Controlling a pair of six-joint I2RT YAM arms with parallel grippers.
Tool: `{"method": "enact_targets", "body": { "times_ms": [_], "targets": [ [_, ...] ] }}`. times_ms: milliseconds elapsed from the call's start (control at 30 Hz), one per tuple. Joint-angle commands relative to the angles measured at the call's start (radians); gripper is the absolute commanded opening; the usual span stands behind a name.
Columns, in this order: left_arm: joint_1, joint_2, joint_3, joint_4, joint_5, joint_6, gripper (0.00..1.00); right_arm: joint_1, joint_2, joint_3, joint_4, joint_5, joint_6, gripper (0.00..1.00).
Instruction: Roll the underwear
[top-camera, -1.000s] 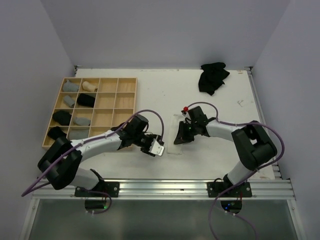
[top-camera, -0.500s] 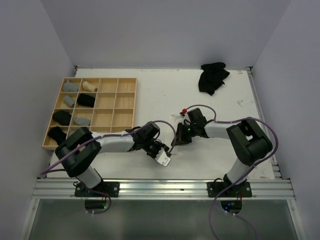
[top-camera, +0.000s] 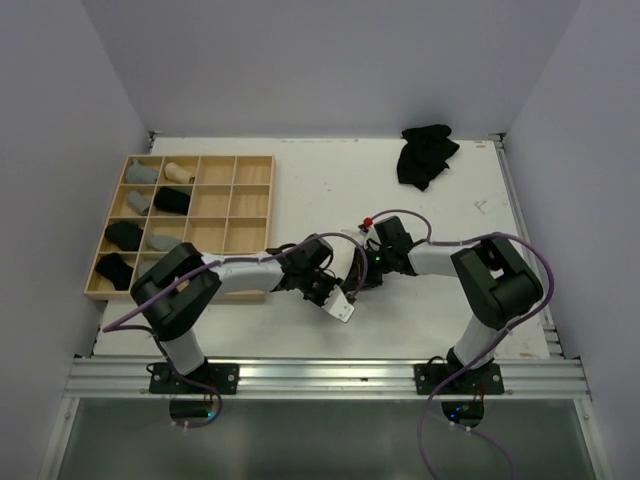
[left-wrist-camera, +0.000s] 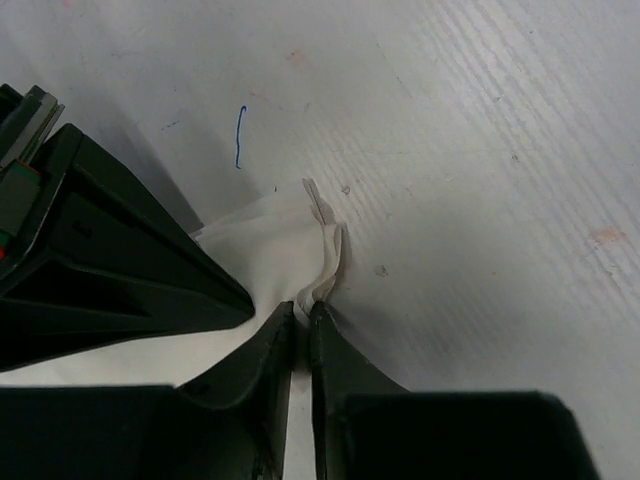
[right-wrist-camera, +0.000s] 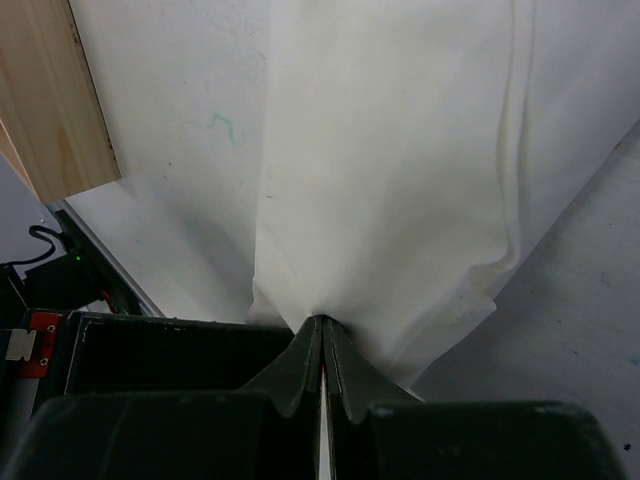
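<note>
A white underwear (right-wrist-camera: 400, 150) lies flat on the white table, between the two grippers in the top view (top-camera: 352, 264). My right gripper (right-wrist-camera: 322, 322) is shut on its near edge, and the cloth pulls up into a peak at the jaws; it sits at mid-table in the top view (top-camera: 363, 278). My left gripper (left-wrist-camera: 303, 308) is shut on a puckered corner of the same cloth (left-wrist-camera: 285, 250), close beside the right gripper (left-wrist-camera: 100, 265); it also shows in the top view (top-camera: 343, 296). A black underwear pile (top-camera: 427, 153) lies at the back right.
A wooden grid tray (top-camera: 220, 235) stands at the left, with grey (top-camera: 143, 172), beige (top-camera: 179, 171) and black (top-camera: 172, 200) rolls in its left cells. Its corner shows in the right wrist view (right-wrist-camera: 45, 100). The table's front rail runs below the arm bases.
My left gripper has moved right, up against the right gripper, and is now shut on the white cloth's corner. The right gripper has barely shifted and keeps its hold.
</note>
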Motion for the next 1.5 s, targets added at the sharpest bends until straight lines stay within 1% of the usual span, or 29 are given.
{"method": "enact_targets", "body": {
  "times_ms": [0,67,100,133,167,300,333,433,500,667,767,833,933,1000,1167,1333,1467],
  "targets": [
    [-0.006,0.065,0.049,-0.130,-0.038,0.008,0.13,0.003,0.065,-0.041,-0.079,0.139,-0.066,0.04],
    [-0.006,0.081,0.094,-0.197,-0.032,-0.004,0.08,0.004,0.074,-0.035,-0.085,0.136,-0.076,0.02],
    [-0.006,0.086,0.120,-0.219,-0.025,-0.021,0.01,0.004,0.073,-0.035,-0.087,0.137,-0.078,0.02],
    [-0.004,0.083,0.129,-0.242,0.004,-0.026,0.00,0.006,0.070,-0.036,-0.090,0.137,-0.081,0.02],
    [-0.004,0.073,0.137,-0.289,0.026,-0.027,0.00,0.004,0.060,-0.043,-0.092,0.139,-0.085,0.01],
    [-0.004,-0.008,0.154,-0.397,0.150,-0.088,0.00,0.007,0.019,-0.073,-0.099,0.124,-0.085,0.00],
    [-0.004,-0.019,0.161,-0.409,0.187,-0.110,0.00,0.010,0.010,-0.081,-0.104,0.124,-0.087,0.00],
    [-0.004,-0.042,0.170,-0.437,0.222,-0.187,0.00,0.014,-0.024,-0.110,-0.107,0.118,-0.095,0.00],
    [-0.004,-0.045,0.174,-0.422,0.226,-0.243,0.00,0.017,-0.041,-0.116,-0.111,0.110,-0.101,0.00],
    [-0.004,-0.029,0.204,-0.406,0.236,-0.306,0.00,0.015,-0.070,-0.101,-0.145,0.110,-0.112,0.01],
    [-0.002,0.001,0.238,-0.420,0.236,-0.313,0.00,0.015,-0.134,-0.064,-0.190,0.145,-0.105,0.06],
    [0.004,0.021,0.255,-0.432,0.241,-0.305,0.00,0.012,-0.201,-0.029,-0.220,0.157,-0.093,0.08],
    [0.005,0.027,0.263,-0.451,0.245,-0.290,0.00,0.004,-0.255,0.025,-0.265,0.185,-0.078,0.09],
    [0.005,0.029,0.266,-0.455,0.244,-0.290,0.00,0.003,-0.257,0.052,-0.289,0.196,-0.078,0.09],
    [0.007,0.046,0.282,-0.466,0.242,-0.297,0.00,0.003,-0.178,0.077,-0.332,0.197,-0.108,0.08],
    [0.025,0.076,0.318,-0.468,0.265,-0.338,0.00,0.003,-0.116,0.033,-0.300,0.197,-0.127,0.07],
    [0.063,0.105,0.348,-0.445,0.282,-0.386,0.00,0.003,-0.065,0.010,-0.262,0.185,-0.144,0.05]
  ]
}}
